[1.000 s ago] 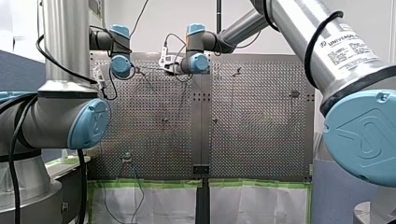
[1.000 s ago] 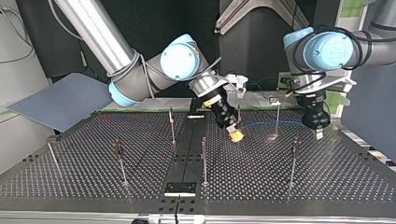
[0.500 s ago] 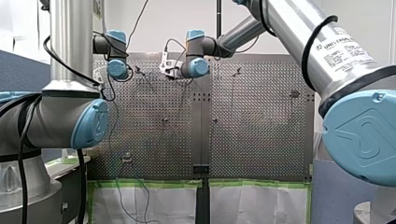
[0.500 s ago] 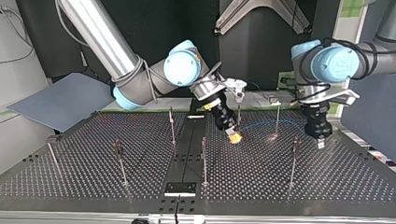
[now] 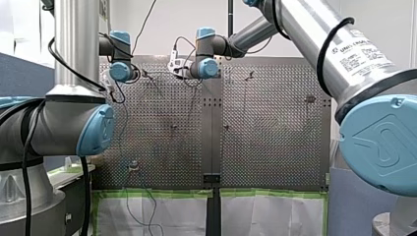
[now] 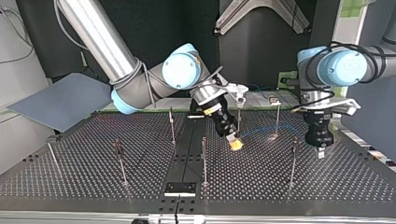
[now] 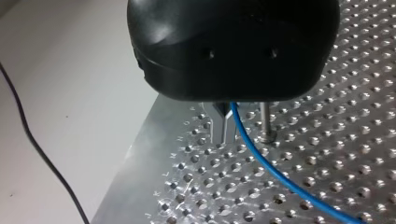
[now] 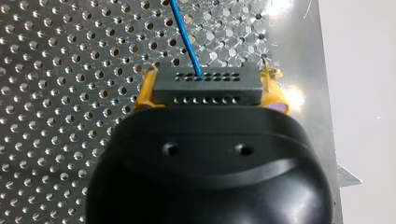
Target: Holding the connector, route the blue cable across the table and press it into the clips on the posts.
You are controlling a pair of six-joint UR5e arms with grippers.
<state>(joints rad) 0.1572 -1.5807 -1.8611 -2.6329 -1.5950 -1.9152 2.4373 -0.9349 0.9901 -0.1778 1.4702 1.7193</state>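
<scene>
We see my right gripper low over the table, a little right of the middle in the top view. Its yellow pads are clamped on the two ends of the black connector. The blue cable leaves the far face of the connector and goes away over the holes of the table. In the top view it makes a flat arc to the right, past a thin post, up to my left gripper, which hangs near the right edge of the table. The metal fingers of that gripper stand together and the cable comes out at them. Just beside them another post stands upright. We cannot tell if the cable sits in any clip.
</scene>
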